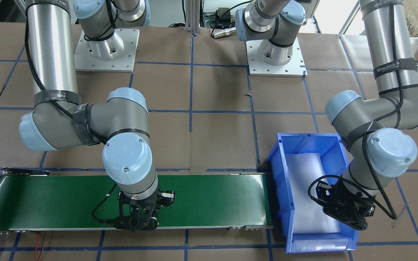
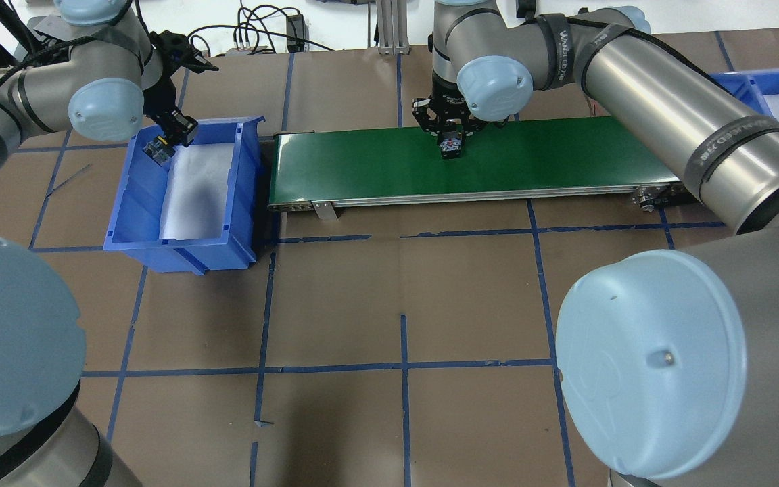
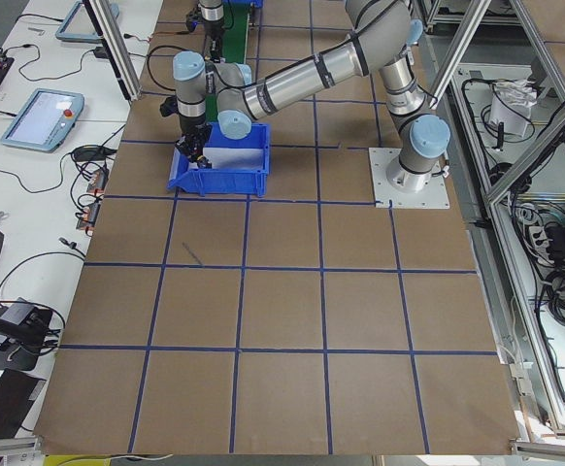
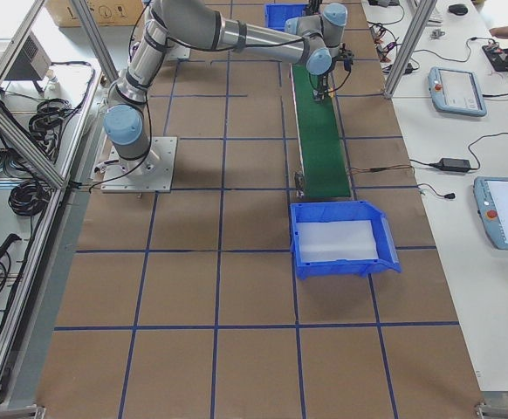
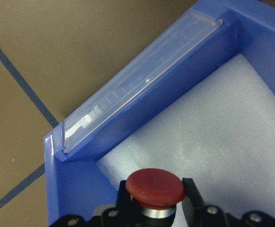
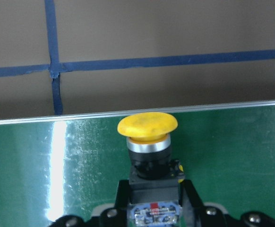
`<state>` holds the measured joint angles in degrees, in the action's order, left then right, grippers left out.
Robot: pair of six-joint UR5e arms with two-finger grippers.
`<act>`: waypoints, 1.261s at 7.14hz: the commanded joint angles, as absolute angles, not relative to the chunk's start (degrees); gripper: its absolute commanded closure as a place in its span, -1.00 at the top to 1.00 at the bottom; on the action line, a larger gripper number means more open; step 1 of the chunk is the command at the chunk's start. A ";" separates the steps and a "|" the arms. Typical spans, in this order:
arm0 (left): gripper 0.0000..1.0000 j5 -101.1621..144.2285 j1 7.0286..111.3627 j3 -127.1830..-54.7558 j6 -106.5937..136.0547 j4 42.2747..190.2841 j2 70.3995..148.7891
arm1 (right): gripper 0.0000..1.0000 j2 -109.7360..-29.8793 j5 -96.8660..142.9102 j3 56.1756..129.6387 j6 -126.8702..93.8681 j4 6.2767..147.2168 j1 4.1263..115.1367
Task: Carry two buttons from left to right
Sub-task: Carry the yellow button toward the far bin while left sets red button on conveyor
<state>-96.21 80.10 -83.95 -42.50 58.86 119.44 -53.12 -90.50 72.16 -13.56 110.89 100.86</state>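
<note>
Mid-transfer, overhead view. Left gripper (image 2: 166, 132) clamps the red button (image 5: 155, 187) over the left bin's (image 2: 134, 203) 11 o'clock corner. Right gripper (image 2: 450, 138) clamps the yellow button (image 6: 147, 125) at the belt (image 2: 552, 155), 12 o'clock. Neither lies in the right bin (image 4: 345, 266), 2 o'clock: both deliveries are judged outstanding.

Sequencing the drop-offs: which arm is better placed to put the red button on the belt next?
Left. The left hand holds the red button over the blue bin beside the belt; the right hand grips the yellow button mid-belt.

Button (image 2: 451, 146) in right jaws, over belt (image 2: 376, 169)
</note>
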 commanded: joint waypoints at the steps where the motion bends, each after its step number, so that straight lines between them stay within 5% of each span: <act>1: -0.36 -95.72 80.16 -83.85 -35.46 62.13 115.33 | -0.73 -56.67 -90.70 72.07 -7.25 106.90 96.88; 5: -0.38 -95.54 86.45 -83.41 -8.93 63.72 112.67 | -0.72 -65.90 -90.70 72.25 6.83 94.77 82.92; 9: -0.38 -95.10 97.89 -81.65 10.44 60.15 119.85 | -0.72 -68.99 -92.80 72.60 14.31 88.77 70.17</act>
